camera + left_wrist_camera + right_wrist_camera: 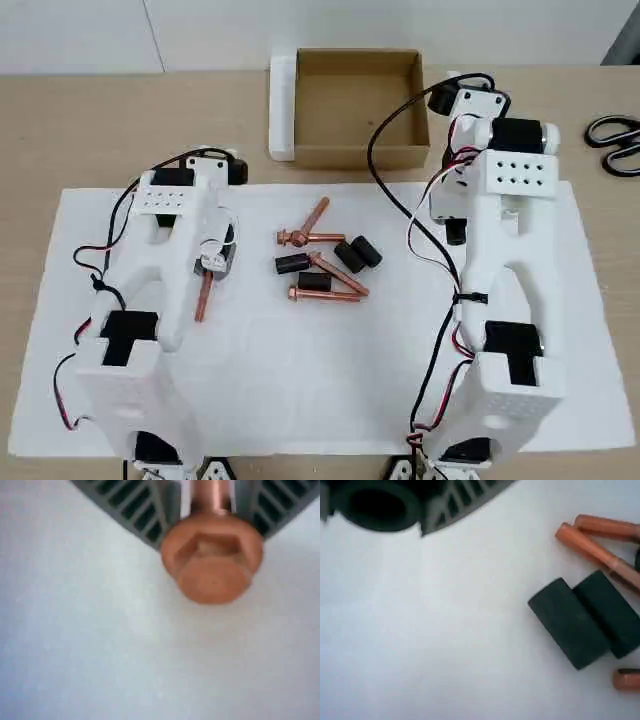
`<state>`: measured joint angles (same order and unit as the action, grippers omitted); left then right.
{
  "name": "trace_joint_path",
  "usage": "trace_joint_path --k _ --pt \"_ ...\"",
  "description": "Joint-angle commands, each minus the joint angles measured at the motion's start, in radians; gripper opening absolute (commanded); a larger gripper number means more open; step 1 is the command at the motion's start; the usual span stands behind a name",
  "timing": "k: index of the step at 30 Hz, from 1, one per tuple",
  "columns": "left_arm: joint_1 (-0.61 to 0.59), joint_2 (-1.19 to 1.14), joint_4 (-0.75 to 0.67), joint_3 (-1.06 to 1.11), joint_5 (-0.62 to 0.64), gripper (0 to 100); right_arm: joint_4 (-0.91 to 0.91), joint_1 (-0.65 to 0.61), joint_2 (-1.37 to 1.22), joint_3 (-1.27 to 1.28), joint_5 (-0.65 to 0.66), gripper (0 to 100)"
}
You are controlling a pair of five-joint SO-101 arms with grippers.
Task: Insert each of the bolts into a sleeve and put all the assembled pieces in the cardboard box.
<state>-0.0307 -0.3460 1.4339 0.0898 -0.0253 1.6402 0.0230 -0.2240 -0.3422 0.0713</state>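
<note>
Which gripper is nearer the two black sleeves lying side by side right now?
Right. The right gripper, holding a sleeve, sits a short way from the pair; the left gripper, holding a bolt, is farther off, across the loose bolts.

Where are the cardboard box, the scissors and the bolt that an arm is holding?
cardboard box (357, 156): high view, front wall.
scissors (592, 130): high view, handle loop.
held bolt (212, 562): left wrist view, hex head.

high: above, facing down, far | left wrist: close over mat (100, 655) | right wrist: close; sleeves (566, 622) shared with high
</note>
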Motion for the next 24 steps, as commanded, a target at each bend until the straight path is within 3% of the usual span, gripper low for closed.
trace_joint_path --k 1,15,19,24 --pt "-0.002 0.051 -0.031 0.002 -0.003 8 -0.008 0.005 0.056 -0.005 -0.009 0.6" --pt "-0.002 0.051 -0.1 0.088 0.0 7 -0.007 0.005 0.056 -0.005 -0.009 0.6" --pt "0.005 0.051 -0.097 0.088 0.0 1 -0.007 0.005 0.056 -0.005 -0.009 0.6" --pt "0.005 0.058 -0.094 0.088 0.002 1 -0.007 0.005 0.056 -0.005 -0.009 0.6"
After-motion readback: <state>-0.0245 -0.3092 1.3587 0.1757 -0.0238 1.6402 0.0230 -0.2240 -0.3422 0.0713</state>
